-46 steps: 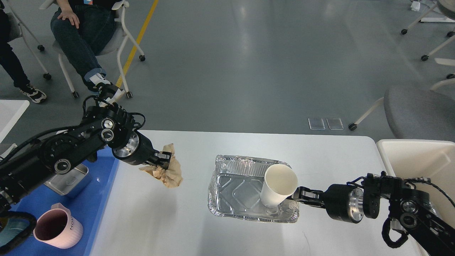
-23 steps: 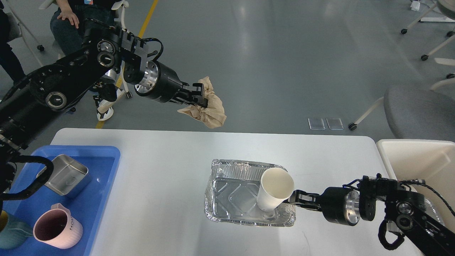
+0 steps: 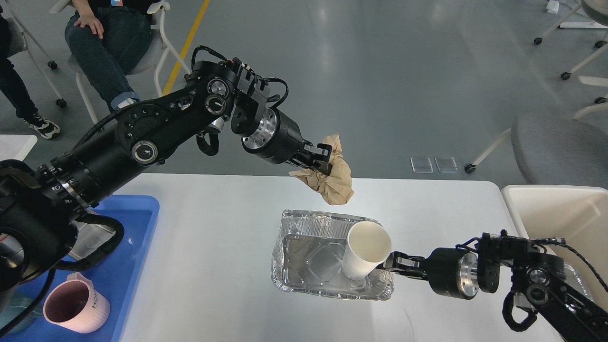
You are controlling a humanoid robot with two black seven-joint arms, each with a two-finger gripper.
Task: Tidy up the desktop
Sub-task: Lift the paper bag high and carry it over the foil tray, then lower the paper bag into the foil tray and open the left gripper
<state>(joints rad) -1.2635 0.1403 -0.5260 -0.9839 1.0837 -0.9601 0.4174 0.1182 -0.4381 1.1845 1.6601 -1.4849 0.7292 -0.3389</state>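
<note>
The white desk (image 3: 213, 266) fills the lower middle of the head view, its far edge running across just below the left arm.

The left hand (image 3: 319, 160) is raised above the far part of the desk, its fingers closed on a crumpled wad of brown paper (image 3: 335, 175) that hangs from them clear of the surface. The wad sits above and just beyond the far rim of a foil tray (image 3: 308, 256), not touching it.

The foil tray is held above the desk by the right hand, a little right of centre, its rim wrinkled. A white paper cup (image 3: 363, 249) stands in the tray's right half, tilted slightly, mouth up and empty.

The right hand (image 3: 396, 262) reaches in low from the right and meets the tray's right rim beside the cup's base. Its fingers are dark and close together there; they pinch the foil, but whether they also pinch the cup cannot be told.

At the left edge a blue plastic tray (image 3: 137, 228) rests on the desk, holding a pink mug (image 3: 76, 306) near its front. A cream bin (image 3: 560, 213) stands against the desk's right end.
</note>
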